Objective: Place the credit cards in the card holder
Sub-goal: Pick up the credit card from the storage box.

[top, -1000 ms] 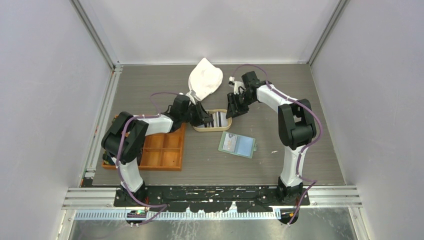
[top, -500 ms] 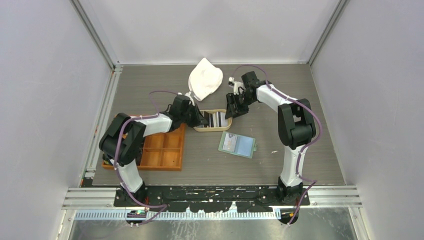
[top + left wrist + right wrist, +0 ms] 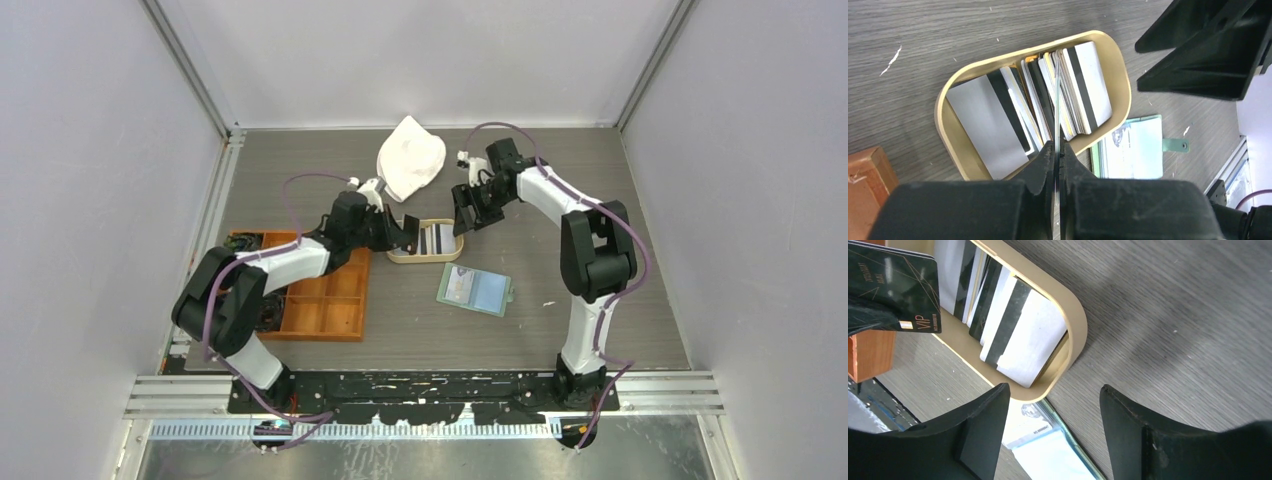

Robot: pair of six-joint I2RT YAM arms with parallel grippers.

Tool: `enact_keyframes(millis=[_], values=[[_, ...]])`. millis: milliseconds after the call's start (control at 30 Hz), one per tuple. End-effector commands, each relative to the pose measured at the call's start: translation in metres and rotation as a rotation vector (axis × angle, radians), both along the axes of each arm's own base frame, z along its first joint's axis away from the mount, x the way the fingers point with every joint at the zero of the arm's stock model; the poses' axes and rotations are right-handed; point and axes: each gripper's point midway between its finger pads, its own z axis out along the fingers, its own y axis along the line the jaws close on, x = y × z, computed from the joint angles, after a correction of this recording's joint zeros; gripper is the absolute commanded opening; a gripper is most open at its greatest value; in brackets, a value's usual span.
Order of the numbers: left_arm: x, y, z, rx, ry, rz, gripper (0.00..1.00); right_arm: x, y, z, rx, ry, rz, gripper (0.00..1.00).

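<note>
— Over the tan tray [image 3: 943,120], the left hand [image 3: 1058,150] is pressed tight on one black card [image 3: 898,285]. It pinches the card by its edge, so it stands upright above the other cards [image 3: 1078,90] leaning in the tray.

— And the right hand [image 3: 1054,390]?

— Spread wide, holding nothing, close over the tray's right end.

— Where is the card holder [image 3: 475,289]?

— Lying open and flat on the counter [image 3: 620,220], near the tray on the side toward the arm bases. Neither hand touches it.

— So what could go wrong from here?

— A few things, I think. Smooth plastic between two pads may twist or slip during the swing across, and the card would drop back among the rest. The pocket looks like a tight slot, and nothing pins the holder down. A card arriving at a slant would probably shove the holder along the counter instead of sliding in.

— Anything else?

— The two hands are close together. If both head for the holder at once, they could knock each other or tip the tray.
</note>
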Motion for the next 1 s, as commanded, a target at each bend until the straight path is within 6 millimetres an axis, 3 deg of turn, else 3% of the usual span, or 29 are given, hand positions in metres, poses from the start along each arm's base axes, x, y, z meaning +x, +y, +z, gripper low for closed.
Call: enact_keyframes(millis=[0,100,233,367,467,567,800,967], values=[[0.006,-0.003,0.04,-0.066,-0.21,-0.066,0.0,0.014,-0.006,0.062,0.001,-0.239,0.063,0.72],[0.001,-0.005,0.046,-0.142,-0.255,-0.112,0.0,0.01,0.003,0.086,0.075,-0.353,0.129,0.72],[0.003,-0.006,0.051,-0.294,-0.287,-0.166,0.0,0.0,0.035,0.11,0.285,-0.516,0.249,0.75],[0.008,-0.006,0.059,-0.444,-0.334,-0.214,0.0,-0.007,0.07,0.111,0.444,-0.556,0.311,0.77],[0.011,-0.003,0.053,-0.487,-0.35,-0.219,0.0,0.01,0.086,0.11,0.476,-0.503,0.237,0.75],[0.01,-0.001,0.043,-0.49,-0.362,-0.219,0.0,0.021,0.091,0.109,0.492,-0.458,0.157,0.73],[0.01,0.003,0.036,-0.486,-0.357,-0.192,0.0,0.019,0.09,0.108,0.489,-0.465,0.157,0.73],[0.008,0.004,0.036,-0.479,-0.353,-0.174,0.0,0.02,0.088,0.091,0.432,-0.392,0.171,0.74]])
